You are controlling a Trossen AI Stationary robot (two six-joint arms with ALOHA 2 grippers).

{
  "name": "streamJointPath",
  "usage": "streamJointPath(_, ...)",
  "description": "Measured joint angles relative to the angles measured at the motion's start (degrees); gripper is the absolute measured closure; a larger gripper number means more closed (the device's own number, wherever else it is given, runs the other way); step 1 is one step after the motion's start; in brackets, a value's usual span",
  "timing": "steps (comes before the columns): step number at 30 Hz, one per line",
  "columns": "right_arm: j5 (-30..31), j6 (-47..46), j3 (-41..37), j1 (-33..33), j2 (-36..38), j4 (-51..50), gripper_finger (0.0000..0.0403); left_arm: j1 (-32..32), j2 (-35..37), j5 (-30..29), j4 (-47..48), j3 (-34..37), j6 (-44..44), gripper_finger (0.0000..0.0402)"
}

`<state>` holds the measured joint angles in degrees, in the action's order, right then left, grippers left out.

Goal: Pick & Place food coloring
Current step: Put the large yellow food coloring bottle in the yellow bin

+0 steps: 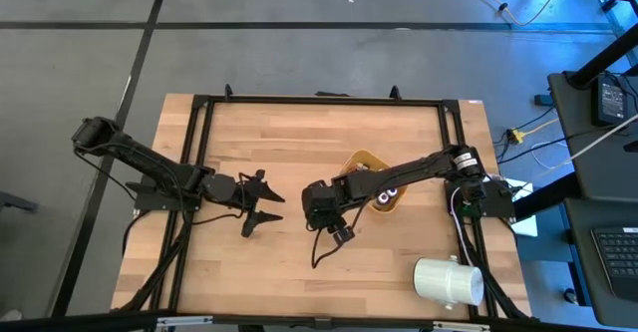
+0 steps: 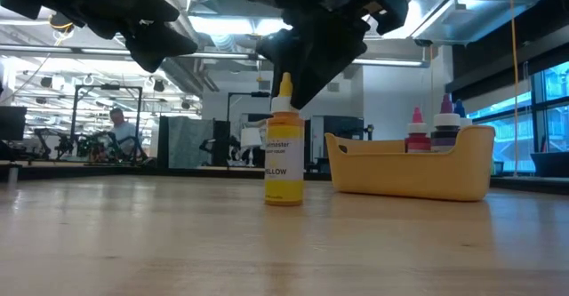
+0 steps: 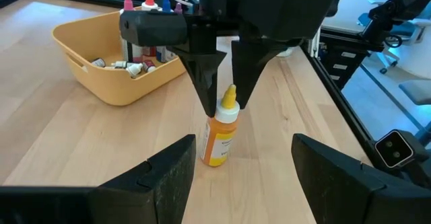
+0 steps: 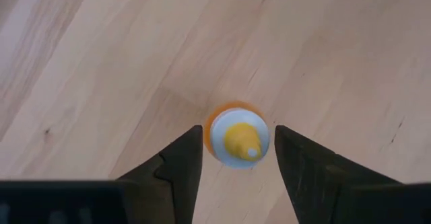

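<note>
A yellow food coloring bottle stands upright on the wooden desk, near the middle of the low view and just left of the yellow-orange bowl. Its label reads "YELLOW" and its pointed yellow cap sits on a white collar.

The right gripper hangs directly above this bottle, fingers pointing down on either side of the cap. In the right wrist view the two dark fingers flank the bottle top with a narrow gap on each side, not touching it; the gripper is partly spread and holds nothing. In the high view this gripper sits at centre frame, lower left of the bowl.

The left gripper waits over the desk at centre left of the high view, well apart from the bottle. Its jaws are spread wide and empty, as the left wrist view shows.

The bowl holds further food coloring bottles: several stand upright along its far side, with red, white and dark caps, and others lie flat on its floor.

A white cylinder lies at the lower right of the desk in the high view.
</note>
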<state>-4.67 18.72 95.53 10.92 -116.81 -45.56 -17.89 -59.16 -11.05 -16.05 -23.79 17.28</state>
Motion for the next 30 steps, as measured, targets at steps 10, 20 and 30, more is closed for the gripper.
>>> streamJointPath(10, 0.0, -0.2, -0.2, 0.0, 0.1, 1.1, 0.0233, 0.0, 0.0, 0.0, 0.0, 0.0, 0.0, 0.0162)
streamJointPath(20, -0.1, -0.2, -0.2, 0.0, -0.1, 1.2, 0.0267, 0.0, 0.0, 0.0, 0.0, 0.0, 0.0, 0.0162)
streamJointPath(30, 0.0, -0.6, -0.2, 0.2, 1.0, -0.7, 0.0269, 0.0, 0.0, 0.0, 0.0, 0.0, 0.0, 0.0162)
